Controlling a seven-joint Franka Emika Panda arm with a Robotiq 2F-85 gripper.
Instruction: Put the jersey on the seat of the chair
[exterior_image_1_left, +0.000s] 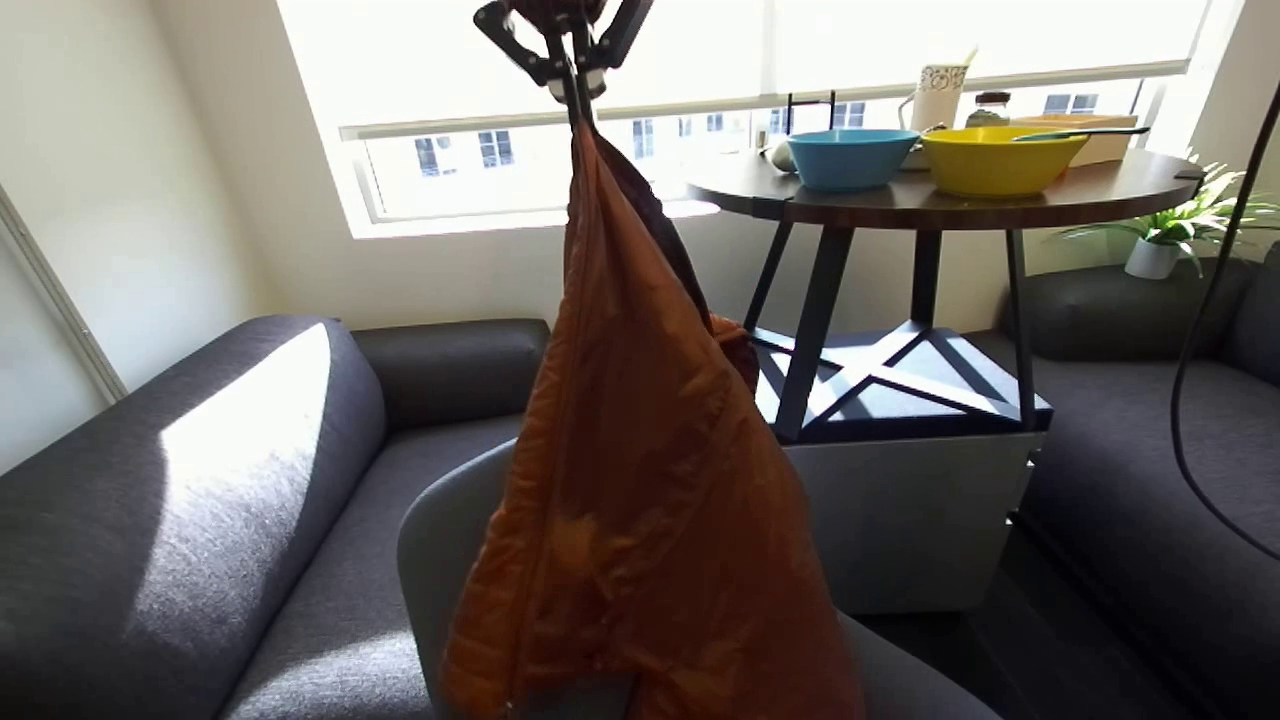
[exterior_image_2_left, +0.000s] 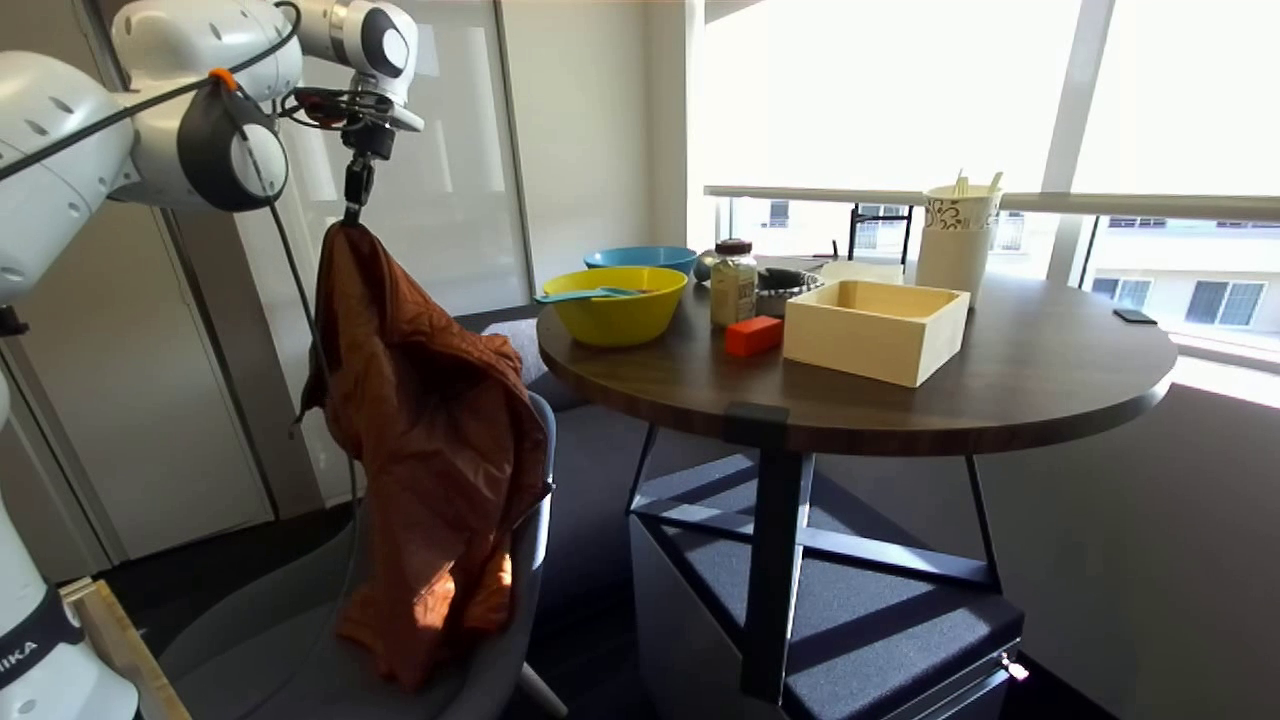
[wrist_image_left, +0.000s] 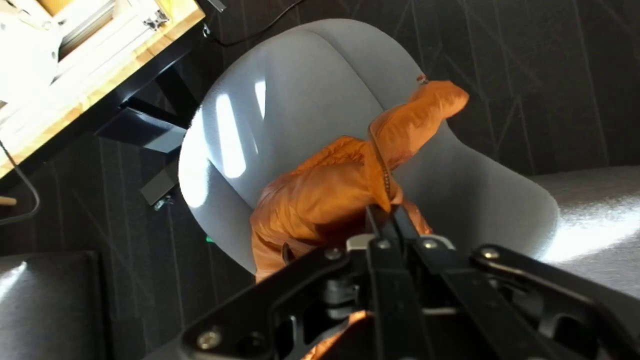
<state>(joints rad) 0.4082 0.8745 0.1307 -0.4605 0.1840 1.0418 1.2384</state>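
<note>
The gripper (wrist_image_left: 389, 216) has its two fingers (wrist_image_left: 406, 224) nearly together, clamped on a pinch of the rust-orange jersey (exterior_image_2_left: 430, 480). From that pinch the jersey hangs toward six o'clock in both exterior views, widening into wrinkled folds. Its lower part is inside the curve of the grey chair (wrist_image_left: 310, 80), close to the backrest (exterior_image_1_left: 450, 540). In the wrist view the bulk of the cloth lies toward nine o'clock from the fingertips, while a narrow end points toward one o'clock and overlaps the chair's edge.

The arm (exterior_image_2_left: 200, 40) reaches in from between nine and ten o'clock in an exterior view and bends down at the wrist, so that the gripper points to six o'clock, well above the seat. In the wrist view its black linkage enters from six o'clock, and the tips sit at about four o'clock from centre.

The inner faces of the fingers cannot be made out. In an exterior view the top edge cuts off the upper gripper, and the bottom edge cuts off part of the jersey's lower end (exterior_image_1_left: 745, 680); the cloth also covers much of the backrest. Whether the lowest folds touch the seat, I cannot tell.
</note>
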